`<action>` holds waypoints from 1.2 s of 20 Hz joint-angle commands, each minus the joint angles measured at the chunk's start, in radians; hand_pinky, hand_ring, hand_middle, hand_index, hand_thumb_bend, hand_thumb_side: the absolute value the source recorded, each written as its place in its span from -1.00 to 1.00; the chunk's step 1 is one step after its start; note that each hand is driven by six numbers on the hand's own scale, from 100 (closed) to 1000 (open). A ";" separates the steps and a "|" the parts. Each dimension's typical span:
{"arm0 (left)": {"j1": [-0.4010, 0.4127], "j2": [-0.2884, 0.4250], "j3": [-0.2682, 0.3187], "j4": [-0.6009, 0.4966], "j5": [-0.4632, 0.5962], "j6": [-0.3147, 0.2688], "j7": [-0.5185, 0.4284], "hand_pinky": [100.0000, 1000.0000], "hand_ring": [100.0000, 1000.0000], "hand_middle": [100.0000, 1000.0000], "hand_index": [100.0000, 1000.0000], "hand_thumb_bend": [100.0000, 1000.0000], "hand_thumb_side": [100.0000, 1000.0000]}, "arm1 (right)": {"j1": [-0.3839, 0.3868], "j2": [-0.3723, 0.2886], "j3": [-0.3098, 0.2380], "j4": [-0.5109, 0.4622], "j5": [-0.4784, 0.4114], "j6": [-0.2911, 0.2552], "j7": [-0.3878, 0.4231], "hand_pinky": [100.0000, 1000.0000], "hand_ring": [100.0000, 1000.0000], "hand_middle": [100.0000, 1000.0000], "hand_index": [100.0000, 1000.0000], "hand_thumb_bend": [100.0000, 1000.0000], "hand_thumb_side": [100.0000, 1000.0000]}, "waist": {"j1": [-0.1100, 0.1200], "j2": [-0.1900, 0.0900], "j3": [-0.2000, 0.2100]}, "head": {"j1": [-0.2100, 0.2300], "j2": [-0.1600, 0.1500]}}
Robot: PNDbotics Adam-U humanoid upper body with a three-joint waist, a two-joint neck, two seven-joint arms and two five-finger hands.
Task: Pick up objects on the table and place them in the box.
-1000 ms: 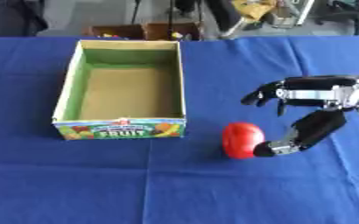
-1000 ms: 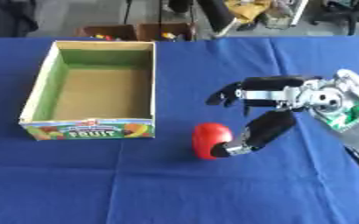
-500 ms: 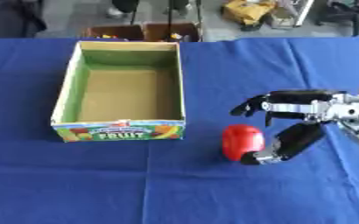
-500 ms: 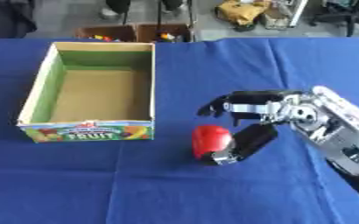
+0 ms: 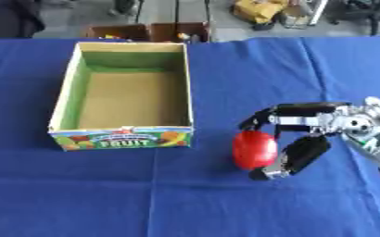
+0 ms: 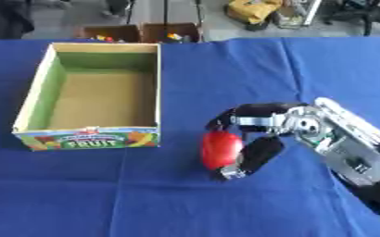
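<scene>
A blue cloth [image 5: 193, 199] covers the whole table, running from the near edge up to the far edge at twelve o'clock, where a strip of floor with clutter shows.

The cardboard box [image 5: 66, 88] sits toward nine to ten o'clock of the scene. It is open at the top, with green inner walls, a tan floor, and a printed near wall that reads "FRUIT". Nothing shows inside it.

The right hand [image 6: 268, 126] comes in from three o'clock, its silver and black forearm slanting down toward the lower right corner. Its fingers reach leftward over the far side of the red object, and its thumb [image 6: 251, 156] curves down and round on the near right side, so the hand is cupped about the object with fingers curled. Whether the fingers press on it, I cannot tell; the thumb lies just beside or against it.

The red rounded object [image 5: 253, 149], apple-like, rests on the cloth at about three o'clock from the box's near right corner, near the box but apart from it, and just left of the hand's palm.
</scene>
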 commanded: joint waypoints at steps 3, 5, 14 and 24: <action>-0.017 0.008 0.001 -0.014 0.005 0.000 -0.002 0.53 0.77 0.55 0.68 -1.00 1.00 | -0.014 -0.017 -0.006 0.008 0.006 -0.007 0.015 0.24 0.70 0.77 0.92 -0.14 0.05 | 0.000 -0.017 -0.001 | -0.006 -0.015; -0.018 0.008 0.001 -0.014 0.006 0.000 -0.002 0.53 0.77 0.55 0.68 -1.00 1.00 | -0.014 -0.016 -0.004 0.014 0.001 -0.006 0.015 0.21 0.61 0.74 0.88 -0.19 0.03 | 0.000 -0.016 0.000 | -0.007 -0.016; -0.020 0.006 0.001 -0.014 0.011 -0.002 -0.004 0.52 0.77 0.54 0.67 -1.00 1.00 | -0.013 -0.010 0.010 0.048 -0.006 -0.009 0.007 0.21 0.57 0.74 0.82 -0.32 -0.06 | 0.000 -0.013 0.002 | -0.012 -0.018; -0.022 0.005 0.001 -0.014 0.016 -0.003 -0.007 0.52 0.77 0.53 0.65 -1.00 1.00 | -0.005 -0.003 0.021 0.094 -0.016 -0.022 0.013 0.20 0.57 0.70 0.74 -0.41 -0.16 | 0.006 -0.005 0.004 | -0.018 -0.019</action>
